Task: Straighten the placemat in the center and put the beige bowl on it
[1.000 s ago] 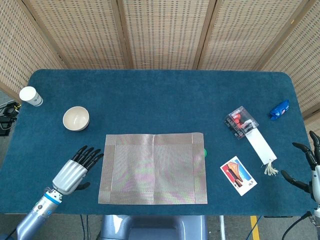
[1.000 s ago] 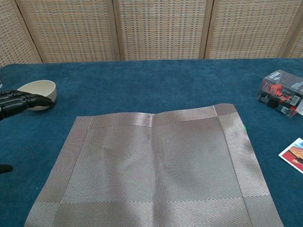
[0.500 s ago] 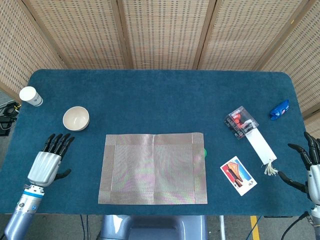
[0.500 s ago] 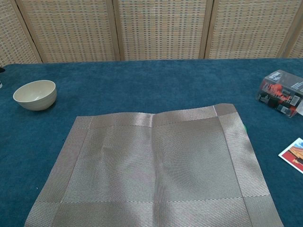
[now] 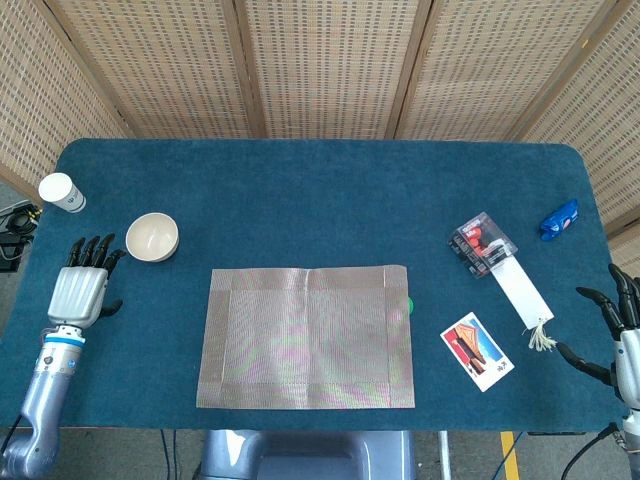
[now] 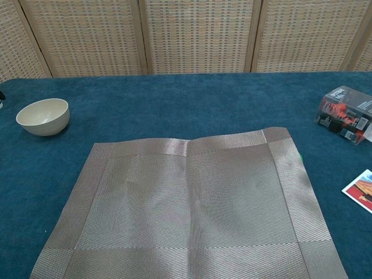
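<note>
The grey woven placemat (image 5: 308, 336) lies flat and square to the table's near edge in the middle; it fills the lower middle of the chest view (image 6: 187, 209), with a small ridge along its far edge. The beige bowl (image 5: 152, 237) stands upright on the blue cloth to the mat's far left, also in the chest view (image 6: 43, 115). My left hand (image 5: 83, 282) hovers flat, fingers extended and apart, just left of the bowl and holding nothing. My right hand (image 5: 622, 327) is at the table's right edge, fingers spread, empty.
A white paper cup (image 5: 62, 192) stands at the far left corner. On the right lie a clear packet with red contents (image 5: 481, 244), a white bookmark with tassel (image 5: 525, 298), a picture card (image 5: 477, 351) and a blue object (image 5: 559, 219). A green dot (image 5: 410, 306) peeks from the mat's right edge.
My left hand has swung from beside the mat's left edge out to the left and farther back, ending next to the bowl. The right hand has barely shifted.
</note>
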Robot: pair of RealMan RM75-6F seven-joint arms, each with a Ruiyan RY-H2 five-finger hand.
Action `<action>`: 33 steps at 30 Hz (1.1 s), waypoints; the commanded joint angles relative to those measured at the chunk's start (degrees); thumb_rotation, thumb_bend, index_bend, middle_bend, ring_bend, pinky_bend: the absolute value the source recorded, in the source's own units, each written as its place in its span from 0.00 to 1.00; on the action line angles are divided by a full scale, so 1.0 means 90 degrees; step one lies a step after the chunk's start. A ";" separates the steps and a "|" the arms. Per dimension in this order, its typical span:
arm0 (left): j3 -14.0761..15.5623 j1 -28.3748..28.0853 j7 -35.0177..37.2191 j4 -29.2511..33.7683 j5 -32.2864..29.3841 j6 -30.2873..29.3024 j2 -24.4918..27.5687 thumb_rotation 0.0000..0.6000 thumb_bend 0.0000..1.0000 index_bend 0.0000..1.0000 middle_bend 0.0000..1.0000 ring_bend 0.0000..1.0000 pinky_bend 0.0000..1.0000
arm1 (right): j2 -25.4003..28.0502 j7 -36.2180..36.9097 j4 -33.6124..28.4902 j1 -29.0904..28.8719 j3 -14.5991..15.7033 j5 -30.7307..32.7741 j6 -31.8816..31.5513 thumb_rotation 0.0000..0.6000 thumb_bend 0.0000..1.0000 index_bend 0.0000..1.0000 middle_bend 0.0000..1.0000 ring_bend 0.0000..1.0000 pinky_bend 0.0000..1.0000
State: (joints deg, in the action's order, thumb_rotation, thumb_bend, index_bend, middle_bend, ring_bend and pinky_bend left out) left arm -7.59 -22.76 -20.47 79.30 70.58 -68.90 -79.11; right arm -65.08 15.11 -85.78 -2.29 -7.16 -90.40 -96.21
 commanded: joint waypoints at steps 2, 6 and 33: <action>-0.0211 -0.0304 -0.0325 -0.0319 -0.0262 0.0287 -0.0218 1.00 0.30 0.26 0.00 0.00 0.00 | -0.0007 0.0007 0.0021 -0.0010 -0.0005 0.0019 0.0024 1.00 0.25 0.28 0.00 0.00 0.00; -0.0293 -0.0486 -0.0519 -0.0562 -0.0447 0.0493 -0.0411 1.00 0.30 0.28 0.00 0.00 0.00 | -0.0018 -0.0010 0.0035 -0.0018 0.0002 0.0024 0.0050 1.00 0.25 0.28 0.00 0.00 0.00; -0.0521 -0.1332 -0.0750 -0.2754 -0.1130 0.1302 -0.1993 1.00 0.31 0.50 0.00 0.00 0.00 | -0.0072 0.0010 0.0204 -0.0050 -0.0029 0.0121 0.0119 1.00 0.25 0.28 0.00 0.00 0.00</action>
State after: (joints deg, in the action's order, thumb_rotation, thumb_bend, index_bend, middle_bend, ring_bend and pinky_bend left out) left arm -12.34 -34.54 -27.33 55.07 60.31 -57.24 -96.58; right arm -65.73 15.19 -83.95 -2.74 -7.42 -89.31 -95.13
